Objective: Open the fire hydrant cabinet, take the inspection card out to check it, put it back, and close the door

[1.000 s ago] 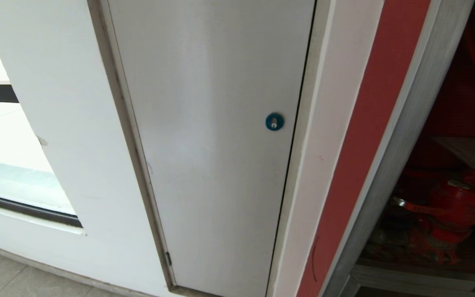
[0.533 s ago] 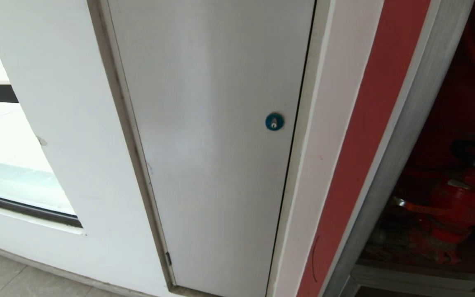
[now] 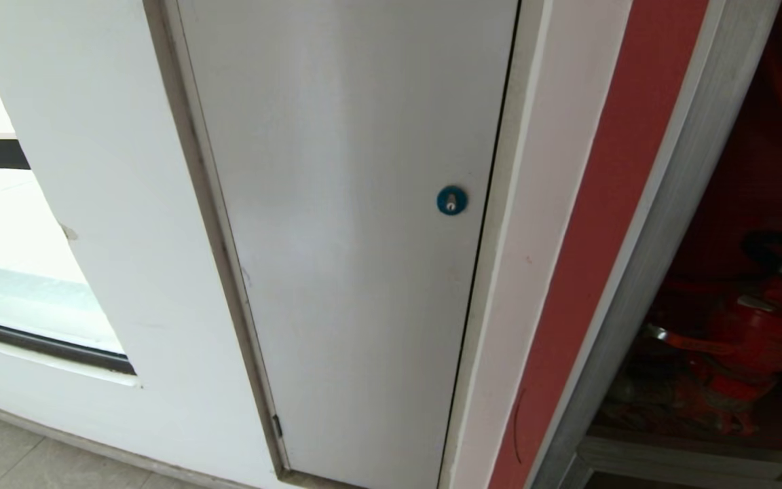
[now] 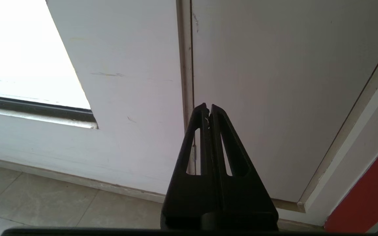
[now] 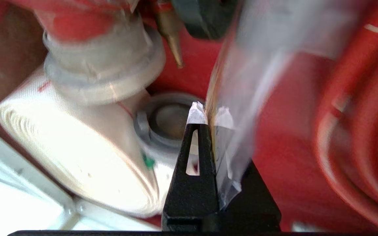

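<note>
Fire hydrant cabinet (image 3: 662, 224) at far right of head view – silver frame post, red interior showing, so it stands open; its glass door not in any view. 1 cabinet. Beside it to the left, 1 plain white door (image 3: 350, 224) w/ 1 round blue lock (image 3: 452, 200) – not the task's door. Inside cabinet, right wrist view: 1 white rolled hose (image 5: 77, 157) low down, 1 red hose reel (image 5: 363, 131) on the other side, 1 red valve (image 3: 757, 333) w/ pale coupling above the hose. Inspection card (image 5: 238, 98) – 1, seen edge-on and blurred, print not legible – runs straight out from the right claw (image 5: 208, 113), long axis roughly in line w/ the fingers, between hose and reel. Right claw pinched narrow on the card's near edge, card sandwiched between the two fingers. Judgement: card gripped inside cabinet, so next move needs a pull straight back along the card's own axis, clear of valve and coupling. Right arm is the near one; neither arm shows in head view. Left claw (image 4: 208, 106) closed on nothing, parked facing white door's hinge side, near the floor (image 4: 44, 196) – well apart from cabinet.
</note>
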Robot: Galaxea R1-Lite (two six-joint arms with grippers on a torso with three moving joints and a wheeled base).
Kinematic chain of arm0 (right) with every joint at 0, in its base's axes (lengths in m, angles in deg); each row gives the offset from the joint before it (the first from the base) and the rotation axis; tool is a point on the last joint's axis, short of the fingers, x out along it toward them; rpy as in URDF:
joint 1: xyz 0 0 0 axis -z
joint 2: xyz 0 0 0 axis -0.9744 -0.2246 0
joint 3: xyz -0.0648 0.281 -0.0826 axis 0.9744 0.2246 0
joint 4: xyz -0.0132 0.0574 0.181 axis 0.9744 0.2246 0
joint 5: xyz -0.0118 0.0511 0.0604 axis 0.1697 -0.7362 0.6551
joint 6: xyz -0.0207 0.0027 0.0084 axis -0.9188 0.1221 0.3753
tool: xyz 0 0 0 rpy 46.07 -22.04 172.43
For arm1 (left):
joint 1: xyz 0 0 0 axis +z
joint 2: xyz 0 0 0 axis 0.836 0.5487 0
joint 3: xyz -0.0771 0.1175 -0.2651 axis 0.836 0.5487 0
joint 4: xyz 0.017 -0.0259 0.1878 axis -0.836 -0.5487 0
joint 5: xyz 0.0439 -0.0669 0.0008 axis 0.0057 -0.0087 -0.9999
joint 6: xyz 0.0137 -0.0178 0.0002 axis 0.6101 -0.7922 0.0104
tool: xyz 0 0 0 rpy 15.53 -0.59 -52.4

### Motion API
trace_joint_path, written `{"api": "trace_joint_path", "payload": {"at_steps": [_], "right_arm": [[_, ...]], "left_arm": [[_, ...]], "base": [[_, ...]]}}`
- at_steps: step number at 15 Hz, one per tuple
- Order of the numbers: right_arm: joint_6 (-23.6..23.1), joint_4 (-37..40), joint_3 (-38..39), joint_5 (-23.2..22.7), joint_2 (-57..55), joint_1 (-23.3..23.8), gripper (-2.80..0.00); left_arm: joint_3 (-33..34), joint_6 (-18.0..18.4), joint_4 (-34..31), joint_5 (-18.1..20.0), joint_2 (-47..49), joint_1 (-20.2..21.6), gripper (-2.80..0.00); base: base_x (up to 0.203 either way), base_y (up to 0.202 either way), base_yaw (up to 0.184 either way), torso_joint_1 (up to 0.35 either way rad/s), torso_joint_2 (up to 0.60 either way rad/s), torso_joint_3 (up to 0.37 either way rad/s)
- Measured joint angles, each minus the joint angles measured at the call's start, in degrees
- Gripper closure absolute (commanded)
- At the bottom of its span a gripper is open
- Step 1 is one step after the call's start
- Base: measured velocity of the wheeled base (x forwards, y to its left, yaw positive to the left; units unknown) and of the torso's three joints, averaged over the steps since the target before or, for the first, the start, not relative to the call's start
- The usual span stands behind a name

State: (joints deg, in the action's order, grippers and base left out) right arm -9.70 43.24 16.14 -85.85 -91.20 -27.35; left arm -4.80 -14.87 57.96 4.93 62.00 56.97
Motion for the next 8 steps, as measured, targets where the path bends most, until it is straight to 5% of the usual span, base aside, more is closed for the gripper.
{"api": "trace_joint_path", "payload": {"at_steps": [4, 8], "right_arm": [[-1.4, 0.6, 1.4, -6.2, 6.4, 6.6, 0.0], [-2.7, 0.7, 1.3, -17.1, 10.4, 16.7, 0.0]], "left_arm": [[0.0, 0.0, 0.0, 0.0, 0.0, 0.0, 0.0], [0.0, 0.0, 0.0, 0.0, 0.0, 0.0, 0.0]], "base": [[0.0, 0.0, 0.0, 0.0, 0.0, 0.0], [0.0, 0.0, 0.0, 0.0, 0.0, 0.0]]}}
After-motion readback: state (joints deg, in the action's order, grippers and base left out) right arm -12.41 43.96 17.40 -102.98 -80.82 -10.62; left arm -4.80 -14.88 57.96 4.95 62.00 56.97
